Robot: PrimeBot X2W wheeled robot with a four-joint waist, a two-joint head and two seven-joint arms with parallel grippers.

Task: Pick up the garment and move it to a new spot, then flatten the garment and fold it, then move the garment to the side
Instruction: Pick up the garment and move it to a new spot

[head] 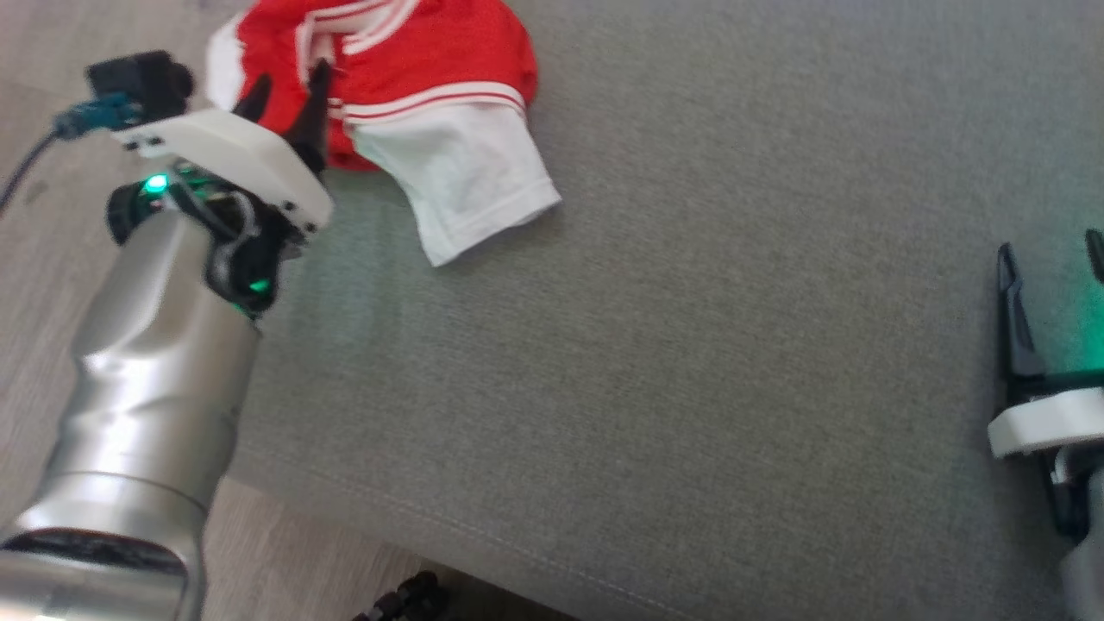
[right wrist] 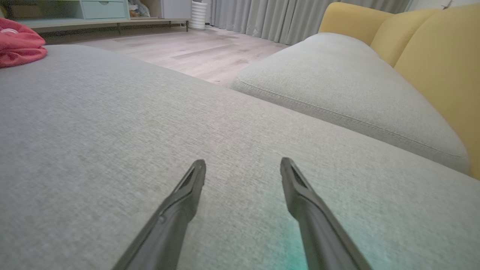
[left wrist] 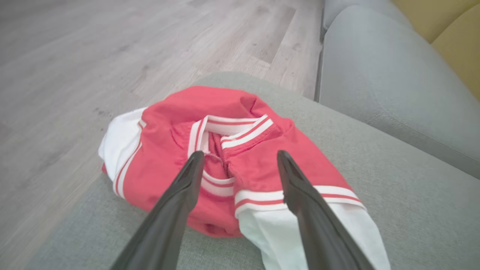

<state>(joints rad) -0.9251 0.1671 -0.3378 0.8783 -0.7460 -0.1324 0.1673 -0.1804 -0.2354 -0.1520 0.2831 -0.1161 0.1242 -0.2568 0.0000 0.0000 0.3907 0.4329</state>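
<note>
head view: l pincer (head: 293, 76) at garment (head: 448, 52)

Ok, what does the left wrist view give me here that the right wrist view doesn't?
Left wrist view: the left gripper, open, poised at the striped collar of the crumpled garment, white sleeve beside it. Right wrist view: the right gripper, open, over bare seat cushion, plus curtains and a teal cabinet. Shared: the seat cushion, wood floor, yellow backrest, and the garment, just a red edge in the right wrist view.
</note>
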